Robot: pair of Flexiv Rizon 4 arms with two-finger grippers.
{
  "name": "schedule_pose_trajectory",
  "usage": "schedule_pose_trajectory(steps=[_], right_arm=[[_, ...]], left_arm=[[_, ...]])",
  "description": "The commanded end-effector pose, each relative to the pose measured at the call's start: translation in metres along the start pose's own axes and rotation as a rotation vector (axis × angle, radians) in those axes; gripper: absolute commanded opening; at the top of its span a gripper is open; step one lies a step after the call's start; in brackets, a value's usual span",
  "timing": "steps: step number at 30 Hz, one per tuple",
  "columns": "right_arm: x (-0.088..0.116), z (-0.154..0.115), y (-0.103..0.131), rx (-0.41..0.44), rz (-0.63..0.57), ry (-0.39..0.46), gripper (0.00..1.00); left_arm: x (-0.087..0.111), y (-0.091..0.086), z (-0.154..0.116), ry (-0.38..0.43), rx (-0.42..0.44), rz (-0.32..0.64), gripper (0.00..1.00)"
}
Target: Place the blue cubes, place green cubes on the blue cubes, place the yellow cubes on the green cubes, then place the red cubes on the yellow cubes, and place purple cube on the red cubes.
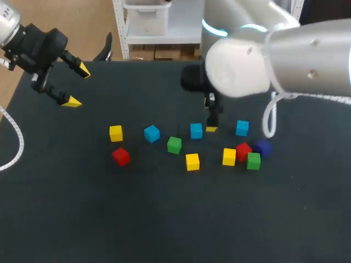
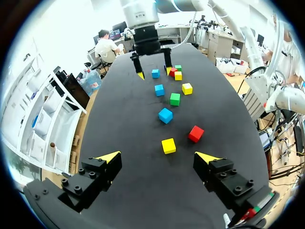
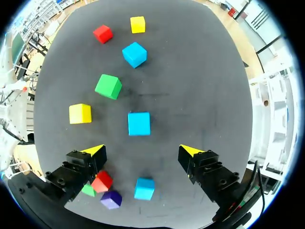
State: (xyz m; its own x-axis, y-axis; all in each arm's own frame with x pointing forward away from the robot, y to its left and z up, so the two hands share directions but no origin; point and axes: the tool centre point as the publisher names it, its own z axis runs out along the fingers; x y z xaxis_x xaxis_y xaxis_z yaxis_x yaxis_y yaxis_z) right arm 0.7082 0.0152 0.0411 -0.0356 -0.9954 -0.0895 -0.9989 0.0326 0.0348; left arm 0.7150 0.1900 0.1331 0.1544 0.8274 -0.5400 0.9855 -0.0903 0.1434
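Hovering over the table (image 1: 164,219): right gripper (image 3: 141,150), fingers spread wide, nothing held. The middle blue cube (image 3: 139,123) sits just ahead of its fingertips, in line with the gap and untouched. A second blue cube (image 3: 144,188) lies back under the wrist. A third blue cube (image 3: 135,54) lies farther ahead, past a green cube (image 3: 108,86). The left gripper (image 2: 158,156) is also wide open and empty, held well apart at the table's corner, with a yellow cube (image 2: 168,145) just ahead of it.

Judgement: step one, setting out the blues. No cube stands on another, so the task is barely begun. The next move likely calls for the right gripper to ease back, drop until its fingers straddle the blue cube under the wrist on two flat faces, then close.

Hard to make out:
- In the head view the right arm's bulk covers nearly all of its gripper; only one yellow tip shows clearly.
- Beside one right finger a red cube (image 3: 101,181) and the purple cube (image 3: 111,199) show.
- The second green cube (image 3: 88,190) there is mostly hidden behind that finger.
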Motion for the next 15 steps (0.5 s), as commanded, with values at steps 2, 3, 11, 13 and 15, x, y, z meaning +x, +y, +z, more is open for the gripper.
schedule_pose_trajectory(steps=[2, 3, 11, 13, 15], right_arm=[[0.018, -0.012, 0.008, 0.016, 0.020, -0.011, 1.00], [0.021, -0.012, 0.009, 0.014, 0.025, -0.011, 1.00], [0.035, -0.016, 0.014, 0.009, 0.047, -0.013, 1.00], [0.039, -0.018, 0.014, 0.011, 0.054, -0.015, 1.00], [0.043, -0.021, 0.013, 0.015, 0.059, -0.015, 1.00]], left_arm=[[0.001, 0.000, 0.000, 0.000, 0.000, 0.002, 1.00], [0.001, 0.000, 0.000, 0.000, 0.000, 0.002, 1.00], [0.001, 0.000, 0.000, 0.000, 0.000, 0.002, 1.00], [0.001, 0.000, 0.000, 0.000, 0.000, 0.002, 1.00], [0.001, 0.000, 0.000, 0.000, 0.000, 0.002, 1.00]])
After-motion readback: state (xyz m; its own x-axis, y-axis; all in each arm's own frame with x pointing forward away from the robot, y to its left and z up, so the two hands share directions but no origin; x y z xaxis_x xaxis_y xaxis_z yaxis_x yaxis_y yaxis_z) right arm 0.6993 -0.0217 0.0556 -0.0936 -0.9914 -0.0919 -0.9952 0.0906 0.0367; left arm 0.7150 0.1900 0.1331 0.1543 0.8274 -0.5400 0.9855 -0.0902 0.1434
